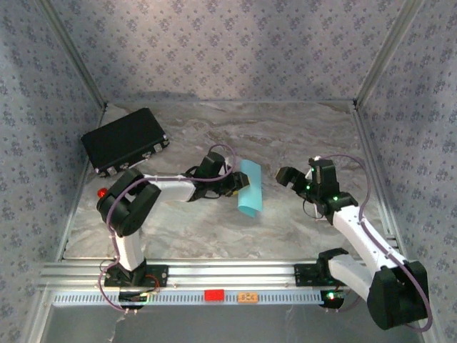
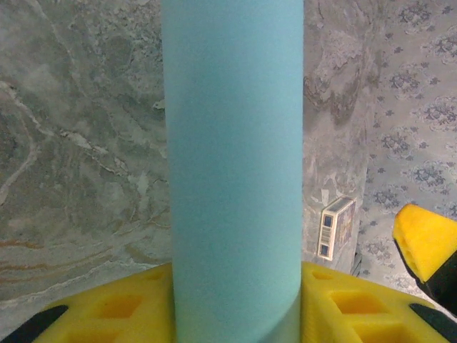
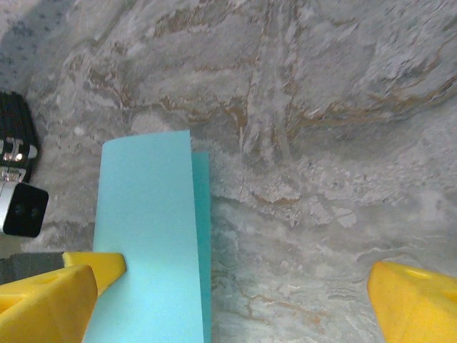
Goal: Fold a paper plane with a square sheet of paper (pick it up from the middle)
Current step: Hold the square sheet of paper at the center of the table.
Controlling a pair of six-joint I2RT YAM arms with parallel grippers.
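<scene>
- Your left gripper pinches the folded square sheet of paper at mid-table.
- Your right gripper stands spread wide, near the sheet and apart from it.
- The writing on the rail's orange label is too small to read.

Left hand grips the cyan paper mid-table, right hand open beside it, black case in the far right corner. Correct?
No. The black case lies toward the far left corner, not the right; the top external view shows it. The rest stands.
</scene>
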